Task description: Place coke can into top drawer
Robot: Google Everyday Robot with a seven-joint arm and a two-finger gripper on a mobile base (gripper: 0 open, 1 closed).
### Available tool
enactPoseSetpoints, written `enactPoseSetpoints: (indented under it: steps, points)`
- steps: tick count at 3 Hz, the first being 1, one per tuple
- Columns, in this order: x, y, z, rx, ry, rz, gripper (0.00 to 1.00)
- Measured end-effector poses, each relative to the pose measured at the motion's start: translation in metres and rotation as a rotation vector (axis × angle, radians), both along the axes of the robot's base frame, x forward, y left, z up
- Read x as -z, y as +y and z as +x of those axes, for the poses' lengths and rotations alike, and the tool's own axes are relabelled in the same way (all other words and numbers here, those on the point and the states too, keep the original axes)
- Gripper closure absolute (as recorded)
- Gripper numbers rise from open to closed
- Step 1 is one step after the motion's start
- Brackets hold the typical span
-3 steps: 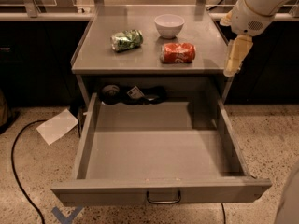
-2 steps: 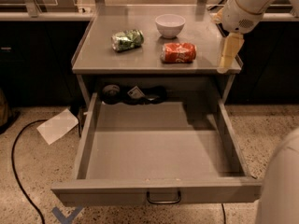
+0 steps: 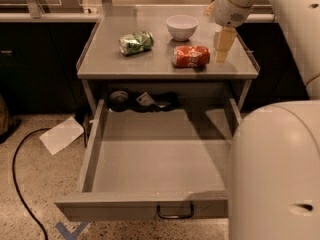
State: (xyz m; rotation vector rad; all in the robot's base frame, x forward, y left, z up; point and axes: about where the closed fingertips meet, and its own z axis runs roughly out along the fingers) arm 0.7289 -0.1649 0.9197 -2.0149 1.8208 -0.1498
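We see our gripper has come in from the right edge of the tabletop, and it is now just beside the coke can.
The can lies on its side there, not grasped; the claw is wide open. The top drawer waits open below. A bowl and a green can share the surface; paper lies on the floor.

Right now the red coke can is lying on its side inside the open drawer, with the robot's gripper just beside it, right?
Not quite. The camera view shows the coke can lying on its side on the tabletop, not inside the open top drawer. The gripper is indeed just beside it.
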Motion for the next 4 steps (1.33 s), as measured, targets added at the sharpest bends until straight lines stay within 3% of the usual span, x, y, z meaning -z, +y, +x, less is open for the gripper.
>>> enactPoseSetpoints:
  steps: [2,4]
  points:
    - [0.015,0.022,0.042,0.014,-0.009,-0.012,0.0]
    - [0.041,0.03,0.056,0.031,0.028,-0.017,0.0]
